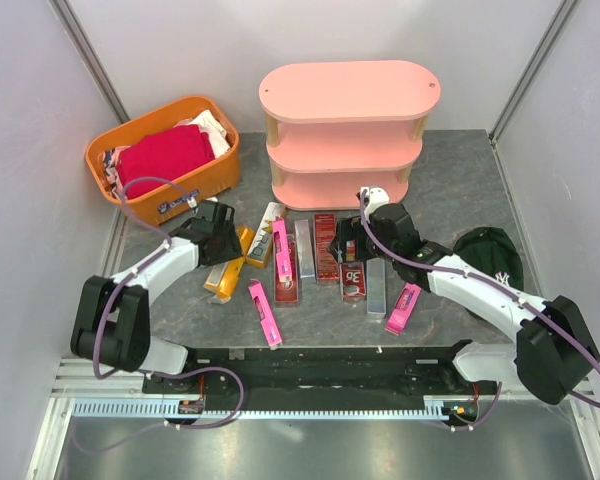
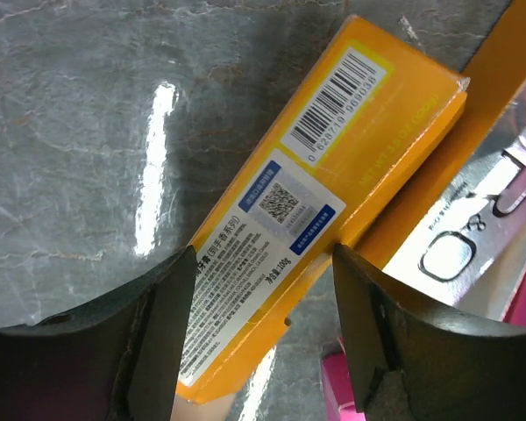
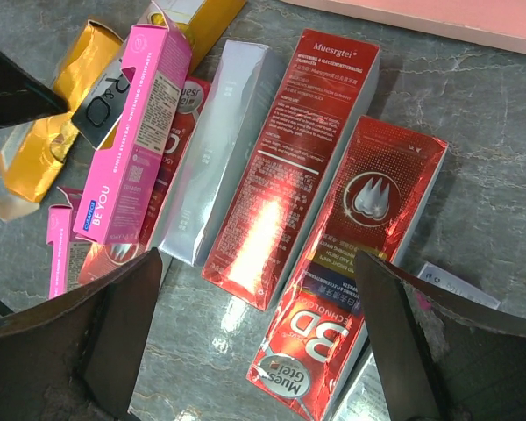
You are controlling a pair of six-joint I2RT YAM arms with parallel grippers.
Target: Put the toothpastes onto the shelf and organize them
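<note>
Toothpastes [image 1: 326, 247] lengthwise toward shelf [image 1: 345, 130]; yellow carton [image 2: 333, 158] diagonal

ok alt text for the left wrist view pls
The left gripper is about to grip a yellow-gold toothpaste carton by its long sides, barcode and label facing up, over a grey marbled table. A silver carton and a pink carton peek in at the right.

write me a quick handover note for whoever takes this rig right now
Left pincer: part open around a yellow toothpaste carton, which lies on the table.
Right pincer: open, hovering over the red Muesrgtei cartons.
Pink shelf: no carton on it in the top view.
Done: nothing shelved.
To do: lift the yellow one, then shelve all the others lying in front of the shelf.
</note>
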